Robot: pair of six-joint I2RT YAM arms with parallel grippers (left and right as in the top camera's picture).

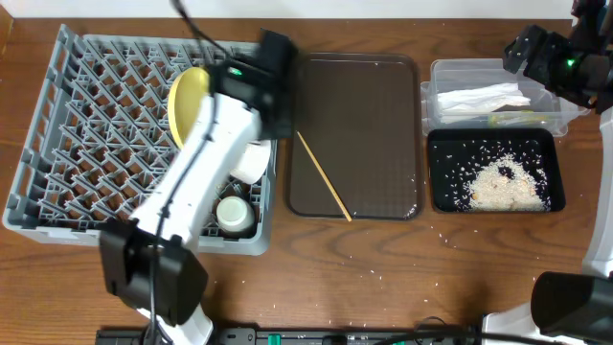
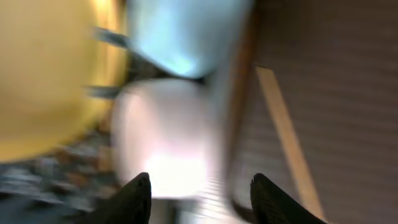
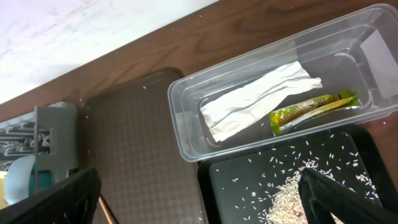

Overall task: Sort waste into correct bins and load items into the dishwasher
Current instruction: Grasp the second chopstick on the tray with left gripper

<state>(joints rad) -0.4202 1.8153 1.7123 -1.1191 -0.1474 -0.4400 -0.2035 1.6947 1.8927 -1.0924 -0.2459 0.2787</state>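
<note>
Sitting at the left of the overhead view, the grey dish rack (image 1: 57, 144) holds the yellow plate (image 1: 187, 101), the white bowl (image 1: 251, 161) and the white cup (image 1: 233, 213) near its right wall. The left gripper (image 2: 200, 198) hangs over that wall, fingers apart, holding nothing. On the brown tray (image 1: 374, 96) one wooden chopstick (image 1: 324, 177) lies slanted, its low end near the bottom rim, with lots of bare room beside it. At far right the clear tub (image 1: 436, 77) holds the napkin (image 1: 484, 98) and the sleeve (image 1: 517, 118). The black tray (image 1: 436, 172) below holds rice (image 1: 503, 184). The right gripper (image 3: 199, 199) is spread wide, empty.
</note>
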